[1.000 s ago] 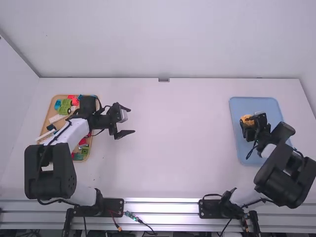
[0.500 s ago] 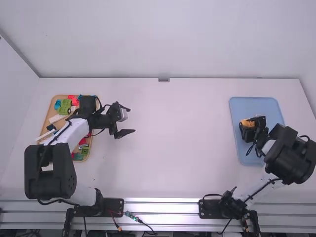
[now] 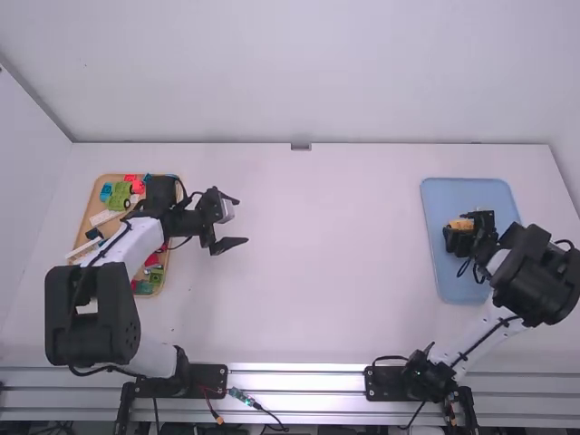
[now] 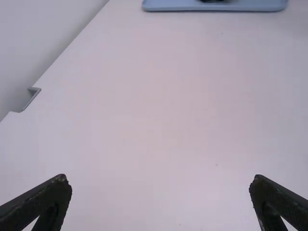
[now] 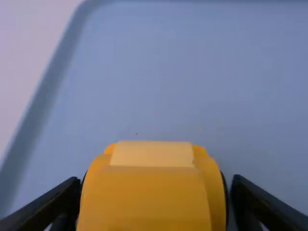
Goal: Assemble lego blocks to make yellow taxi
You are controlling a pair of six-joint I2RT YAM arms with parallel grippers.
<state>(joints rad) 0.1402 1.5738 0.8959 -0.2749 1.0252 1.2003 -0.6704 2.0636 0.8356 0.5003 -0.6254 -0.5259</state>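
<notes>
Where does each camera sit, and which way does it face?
High view: above and behind both arms, facing forward and down onto the white table; both arms show.
Left wrist view: on the left wrist, facing across the table toward the blue tray; the left gripper shows, open.
Right wrist view: on the right wrist, facing into the tray; the right gripper shows around the yellow build.
Shared: all include the tray.

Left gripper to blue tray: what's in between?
White tabletop lies between the left gripper and the blue tray. High view shows the whole stretch; left wrist view shows it running up to the tray's edge.
</notes>
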